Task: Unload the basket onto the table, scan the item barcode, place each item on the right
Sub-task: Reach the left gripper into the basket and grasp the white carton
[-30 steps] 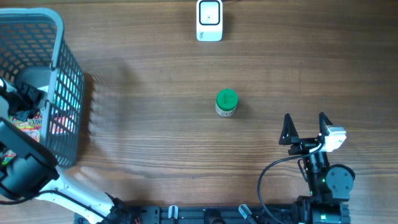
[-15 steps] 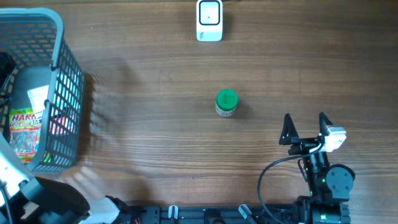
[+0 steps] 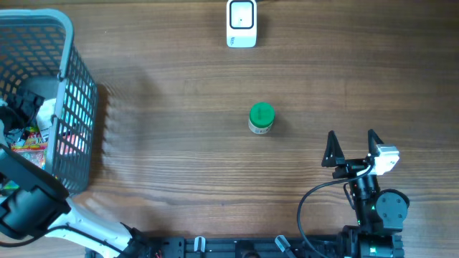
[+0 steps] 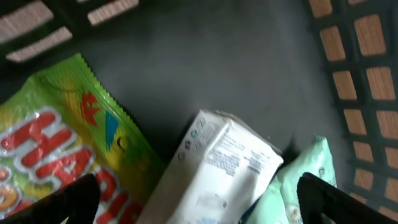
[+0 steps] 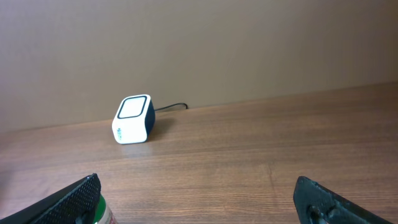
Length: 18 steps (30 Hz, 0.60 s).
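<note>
Where the basket (image 3: 77, 97) stands, it holds a candy bag (image 4: 53, 155) and white packet (image 4: 221, 165).

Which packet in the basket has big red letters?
The green-and-yellow sweets bag, leftmost in the wrist view. The white pack has only small dark print; the pale green pack shows no red.

- On the green and yellow sweet bag (image 4: 56, 143): big red letters edged in white, "HA" legible, the rest cut off at the frame edge.
- On the white pack (image 4: 217, 168): lines of fine grey print and small round symbols near one corner, too blurred to read.
- On the side of the white scanner (image 5: 132, 118): a small teal mark, too small to read.
- From overhead, on the same sweet bag (image 3: 27, 140) inside the basket (image 3: 43, 14): red print, illegible.
</note>
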Motion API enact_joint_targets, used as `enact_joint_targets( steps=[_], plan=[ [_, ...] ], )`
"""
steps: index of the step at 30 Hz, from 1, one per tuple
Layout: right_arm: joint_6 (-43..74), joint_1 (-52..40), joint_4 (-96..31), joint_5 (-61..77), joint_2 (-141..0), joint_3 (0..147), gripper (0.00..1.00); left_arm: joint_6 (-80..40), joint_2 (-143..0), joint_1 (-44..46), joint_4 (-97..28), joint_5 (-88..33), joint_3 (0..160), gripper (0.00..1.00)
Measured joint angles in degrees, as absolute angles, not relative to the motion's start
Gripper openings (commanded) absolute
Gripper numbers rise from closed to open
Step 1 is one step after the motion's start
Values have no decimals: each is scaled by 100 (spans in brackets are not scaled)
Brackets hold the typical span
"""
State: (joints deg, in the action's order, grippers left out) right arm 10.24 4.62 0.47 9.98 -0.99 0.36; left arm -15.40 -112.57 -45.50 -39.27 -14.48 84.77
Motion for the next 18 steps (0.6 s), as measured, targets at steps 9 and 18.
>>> enact_joint_targets(
  steps=[9, 18],
  plan=[
    [1024, 462, 47, 998, -99, 36, 100, -1247, -11749, -4547, -3603, -2064, 8482, 80],
    [1024, 462, 47, 998, -99, 36, 100, -939, -11922, -4571, -3874, -2919, 8514, 10]
  ],
)
